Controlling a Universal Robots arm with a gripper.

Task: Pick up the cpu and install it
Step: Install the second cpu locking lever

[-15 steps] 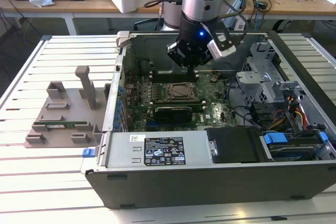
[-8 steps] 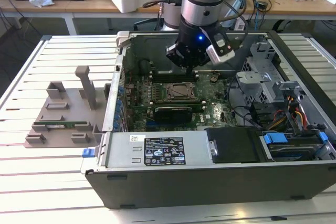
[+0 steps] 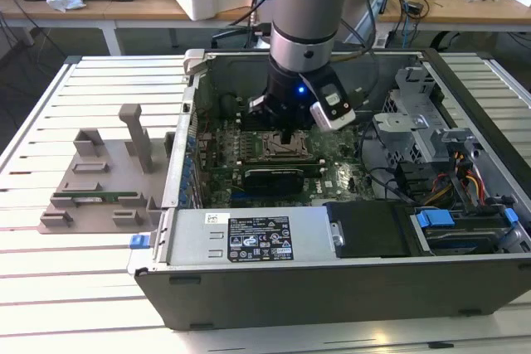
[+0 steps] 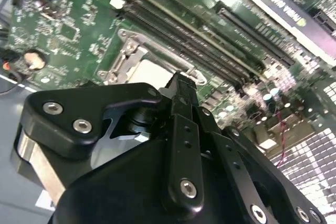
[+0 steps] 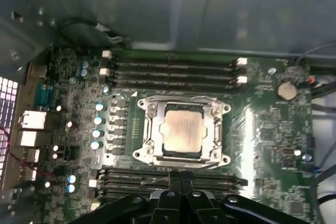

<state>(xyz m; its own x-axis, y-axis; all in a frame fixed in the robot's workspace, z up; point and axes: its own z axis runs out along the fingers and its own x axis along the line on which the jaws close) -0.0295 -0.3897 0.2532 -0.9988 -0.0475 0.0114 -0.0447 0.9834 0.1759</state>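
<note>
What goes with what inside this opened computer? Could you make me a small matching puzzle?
Things:
1. cpu
2. tool
3. grey holder tray
4. graphics card

States or places:
A. on the slatted table outside the case
B. seated in the socket frame
C. above the motherboard, holding nothing
D. black, standing just beside the socket

Pairs: 1-B, 2-C, 3-A, 4-D

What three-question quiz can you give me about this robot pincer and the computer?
1. True or false: the cpu lies in the socket on the motherboard.
2. The pincer is: A) gripping the cpu; B) over the motherboard, shut, holding nothing; C) outside the computer case.
3. Fill in: long memory slots run along ___ sides of the socket.

Key: 1 true; 2 B; 3 two.
</note>
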